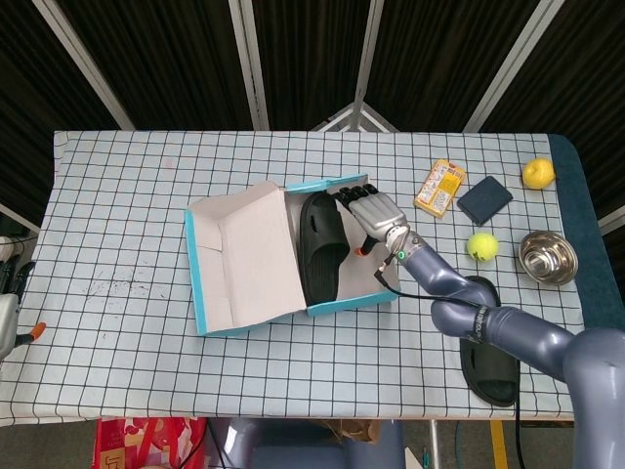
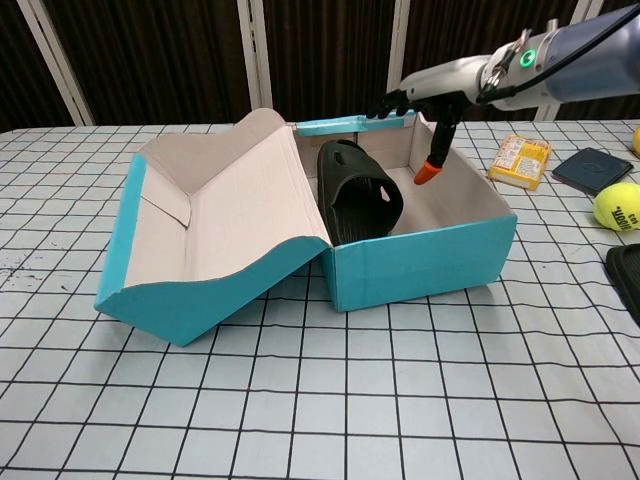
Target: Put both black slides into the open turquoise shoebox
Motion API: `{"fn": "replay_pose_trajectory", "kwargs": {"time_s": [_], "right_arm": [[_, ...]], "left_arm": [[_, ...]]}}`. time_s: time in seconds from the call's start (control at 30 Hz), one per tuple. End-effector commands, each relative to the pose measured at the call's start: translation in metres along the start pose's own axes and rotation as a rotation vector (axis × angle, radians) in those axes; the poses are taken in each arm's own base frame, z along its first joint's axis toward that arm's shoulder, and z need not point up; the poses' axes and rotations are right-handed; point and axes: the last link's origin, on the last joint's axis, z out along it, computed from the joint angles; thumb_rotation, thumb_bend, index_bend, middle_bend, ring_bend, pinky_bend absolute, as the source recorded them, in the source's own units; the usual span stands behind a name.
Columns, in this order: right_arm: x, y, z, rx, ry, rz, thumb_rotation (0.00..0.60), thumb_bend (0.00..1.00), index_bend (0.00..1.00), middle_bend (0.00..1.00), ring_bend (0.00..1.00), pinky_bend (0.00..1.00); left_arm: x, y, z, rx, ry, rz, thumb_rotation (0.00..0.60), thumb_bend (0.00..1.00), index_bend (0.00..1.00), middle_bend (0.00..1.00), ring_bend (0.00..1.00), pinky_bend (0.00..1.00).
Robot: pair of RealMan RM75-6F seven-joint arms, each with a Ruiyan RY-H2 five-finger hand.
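Observation:
One black slide (image 1: 320, 242) (image 2: 358, 192) lies inside the open turquoise shoebox (image 1: 344, 302) (image 2: 425, 261), leaning against the side nearest the lid. The second black slide (image 1: 488, 344) (image 2: 626, 275) lies on the table at the right, partly under my right arm. My right hand (image 1: 373, 213) (image 2: 432, 92) hovers over the box above the slide, fingers spread and holding nothing. My left hand shows at the left edge of the head view.
The box's lid (image 1: 239, 256) lies folded open to the left. At the right stand a yellow snack packet (image 1: 439, 187), a dark blue case (image 1: 484, 199), a tennis ball (image 1: 481, 246), a metal bowl (image 1: 547, 257) and a lemon (image 1: 538, 173).

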Motion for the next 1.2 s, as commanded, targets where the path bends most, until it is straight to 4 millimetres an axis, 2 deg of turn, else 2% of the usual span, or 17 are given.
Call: {"fn": "replay_pose_trajectory", "kwargs": {"time_s": [0.03, 0.23, 0.37, 0.47, 0.57, 0.63, 0.77, 1.03, 1.2], "right_arm": [[0.024, 0.005, -0.032, -0.037, 0.037, 0.009, 0.6, 0.19, 0.01, 0.05, 0.0, 0.0], [0.057, 0.014, -0.079, -0.075, 0.154, 0.143, 0.6, 0.19, 0.05, 0.09, 0.04, 0.0], [0.065, 0.046, -0.128, -0.129, 0.222, 0.221, 0.6, 0.19, 0.05, 0.1, 0.05, 0.0], [0.057, 0.085, -0.172, -0.211, 0.22, 0.23, 0.6, 0.19, 0.05, 0.1, 0.05, 0.0], [0.037, 0.116, -0.205, -0.272, 0.198, 0.224, 0.6, 0.19, 0.05, 0.1, 0.05, 0.0], [0.022, 0.13, -0.22, -0.299, 0.187, 0.224, 0.6, 0.19, 0.07, 0.1, 0.05, 0.0], [-0.015, 0.151, -0.239, -0.297, 0.176, 0.241, 0.6, 0.19, 0.08, 0.11, 0.05, 0.0], [-0.067, 0.17, -0.246, -0.292, 0.112, 0.2, 0.6, 0.19, 0.08, 0.11, 0.05, 0.0], [-0.089, 0.166, -0.246, -0.284, 0.067, 0.154, 0.6, 0.19, 0.08, 0.11, 0.05, 0.0]], "left_arm": [[0.0, 0.001, -0.001, -0.006, -0.002, -0.002, 0.6, 0.28, 0.11, 0.0, 0.0, 0.09], [0.001, -0.001, -0.002, -0.008, 0.001, -0.009, 0.6, 0.28, 0.11, 0.0, 0.0, 0.09], [0.002, -0.002, -0.004, -0.011, 0.001, -0.018, 0.6, 0.28, 0.11, 0.0, 0.0, 0.09], [0.003, -0.003, -0.005, -0.009, 0.001, -0.031, 0.6, 0.28, 0.11, 0.0, 0.0, 0.09], [0.004, -0.005, -0.004, -0.007, -0.001, -0.046, 0.6, 0.28, 0.11, 0.0, 0.0, 0.09], [0.005, -0.005, -0.004, -0.006, 0.0, -0.051, 0.6, 0.28, 0.11, 0.0, 0.0, 0.09], [0.004, -0.006, -0.002, -0.005, -0.006, -0.048, 0.6, 0.28, 0.11, 0.0, 0.0, 0.09], [0.001, -0.002, 0.001, -0.012, -0.015, -0.039, 0.6, 0.28, 0.11, 0.0, 0.0, 0.09], [0.001, -0.004, 0.002, -0.009, -0.016, -0.043, 0.6, 0.28, 0.11, 0.0, 0.0, 0.09]]}}
